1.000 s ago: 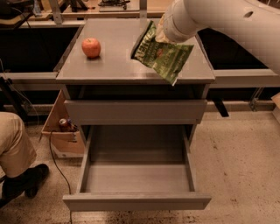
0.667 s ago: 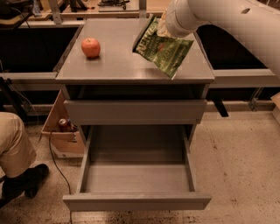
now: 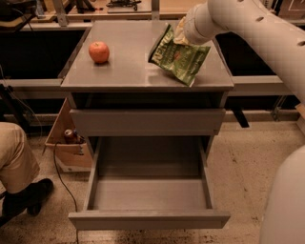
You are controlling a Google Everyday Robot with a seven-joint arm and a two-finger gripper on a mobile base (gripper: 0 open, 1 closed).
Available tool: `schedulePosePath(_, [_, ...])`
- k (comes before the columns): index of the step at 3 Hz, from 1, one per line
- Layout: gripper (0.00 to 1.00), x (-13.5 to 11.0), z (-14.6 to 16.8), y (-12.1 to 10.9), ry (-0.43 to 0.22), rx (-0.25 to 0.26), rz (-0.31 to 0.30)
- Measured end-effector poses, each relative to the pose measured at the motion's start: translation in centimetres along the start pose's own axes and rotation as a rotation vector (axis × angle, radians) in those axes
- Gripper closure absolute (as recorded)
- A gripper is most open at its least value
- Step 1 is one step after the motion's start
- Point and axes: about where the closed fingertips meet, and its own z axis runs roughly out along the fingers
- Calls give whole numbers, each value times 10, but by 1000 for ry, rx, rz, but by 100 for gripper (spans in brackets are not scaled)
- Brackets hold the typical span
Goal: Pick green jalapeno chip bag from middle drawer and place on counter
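We are seeing the claw (image 3: 182, 31) pinching shut on the green jalapeno chip bag (image 3: 180, 58), its long axis slanting down-right, lowest corner pointing at the bench (image 3: 125, 71).

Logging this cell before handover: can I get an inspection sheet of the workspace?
Surface: smooth matte-grey cabinet counter.
Job's things: crinkly green foil jalapeno chip bag, tilted over counter's right side; wide grey metal middle drawer, pulled open.
Clutter: round red apple on counter's left.
Grippers: claw at bag's top, shut on it.
Cables: black cord on floor, left.
Surroundings: cardboard box and a person's tan-trousered leg, left; tan workbenches behind.
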Motion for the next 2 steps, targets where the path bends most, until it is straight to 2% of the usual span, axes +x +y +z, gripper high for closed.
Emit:
schedulePosePath(1, [83,11,21,16,-10,-47,28])
schedulePosePath(2, [52,17,34,32,-21,-89,51])
